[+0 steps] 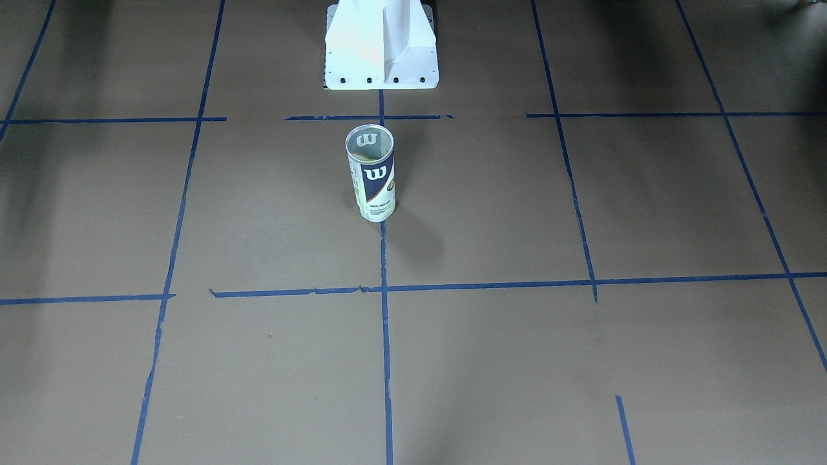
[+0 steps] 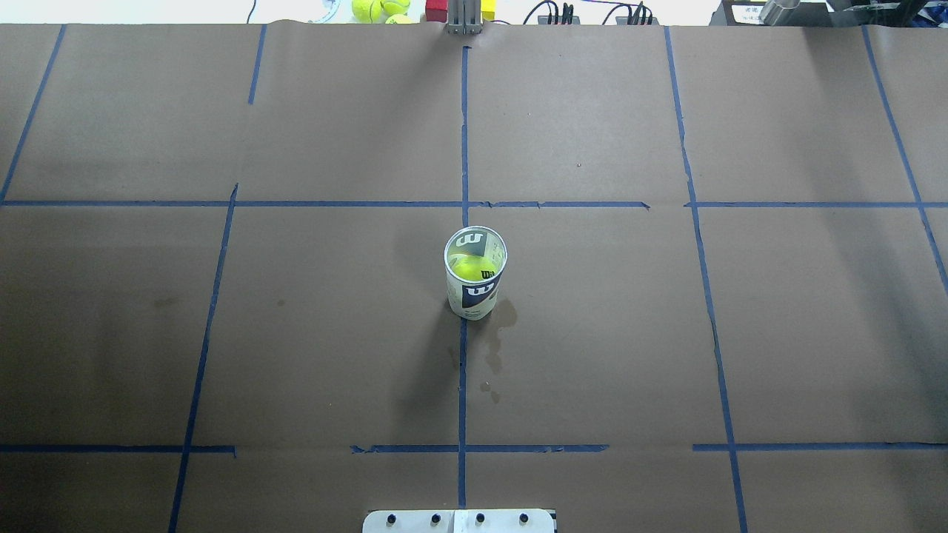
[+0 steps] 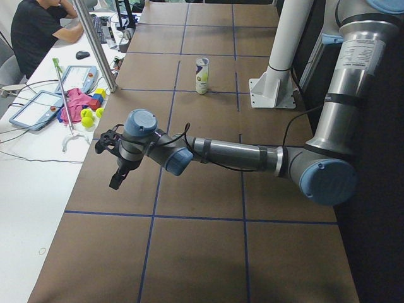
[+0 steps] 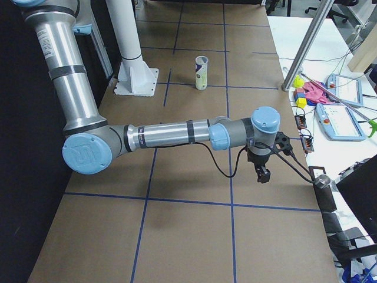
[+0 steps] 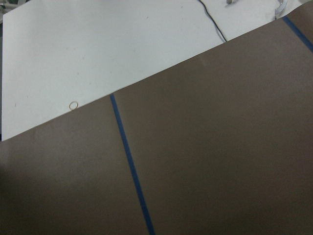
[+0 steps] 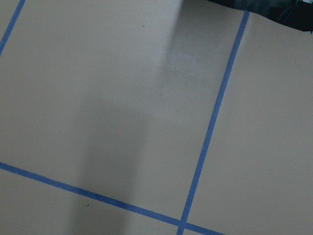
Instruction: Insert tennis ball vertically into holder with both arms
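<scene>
The holder (image 2: 475, 290) stands upright at the table's middle, its open top facing up. It also shows in the front view (image 1: 370, 174) and both side views (image 3: 202, 76) (image 4: 201, 72). The tennis ball (image 2: 472, 268) sits inside it, seen through the open top in the overhead view. My left gripper (image 3: 118, 177) hangs above the table's left end, far from the holder. My right gripper (image 4: 262, 173) hangs above the right end, also far away. Both show only in side views, and they are open. The wrist views show mostly brown paper and blue tape.
The white pedestal base (image 1: 381, 45) stands just behind the holder. Spare tennis balls and blocks (image 2: 381, 9) lie beyond the table's far edge. An operator (image 3: 38, 31) sits at a white side table with tablets. A metal post (image 3: 95, 44) stands at that edge.
</scene>
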Robot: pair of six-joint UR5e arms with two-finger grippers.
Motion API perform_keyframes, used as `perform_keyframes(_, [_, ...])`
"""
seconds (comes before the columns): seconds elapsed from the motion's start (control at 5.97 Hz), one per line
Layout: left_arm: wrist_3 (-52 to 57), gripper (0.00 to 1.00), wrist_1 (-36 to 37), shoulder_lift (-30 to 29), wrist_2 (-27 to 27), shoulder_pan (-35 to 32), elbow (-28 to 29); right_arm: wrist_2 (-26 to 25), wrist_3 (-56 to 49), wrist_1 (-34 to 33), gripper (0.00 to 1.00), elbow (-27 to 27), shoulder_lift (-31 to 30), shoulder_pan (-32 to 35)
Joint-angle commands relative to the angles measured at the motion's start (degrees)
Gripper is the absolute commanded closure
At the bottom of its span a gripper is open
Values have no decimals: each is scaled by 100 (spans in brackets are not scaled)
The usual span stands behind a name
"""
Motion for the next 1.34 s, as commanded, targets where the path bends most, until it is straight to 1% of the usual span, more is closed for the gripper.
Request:
perform_keyframes(0.0, [333, 0, 1087, 134, -672, -423, -192, 18, -11, 13, 0, -19, -339, 19])
perform_keyframes(0.34, [477, 0, 2034, 372, -584, -318, -227, -17, -2, -39, 0, -72, -541, 19])
perform_keyframes(0.5, [477, 0, 2613, 381, -584, 152, -515, -34, 59, -40, 0, -72, -621, 11])
perform_keyframes(0.67, [459, 0, 3228, 347, -419, 505, -936, -8, 68, 4, 0, -316, -665, 11])
perform_keyframes(0.84, [459, 0, 3861, 259, 70, 543, -1192, -26, 68, 13, 0, -483, -666, 11])
perform_keyframes(1.01, [494, 0, 3754, 528, 188, 561, -1203, -17, 60, 22, 0, -503, -683, 11])
perform_keyframes(1.17, [486, 0, 3065, 722, 224, 657, -1099, -26, 60, 39, 0, -477, -735, 11])
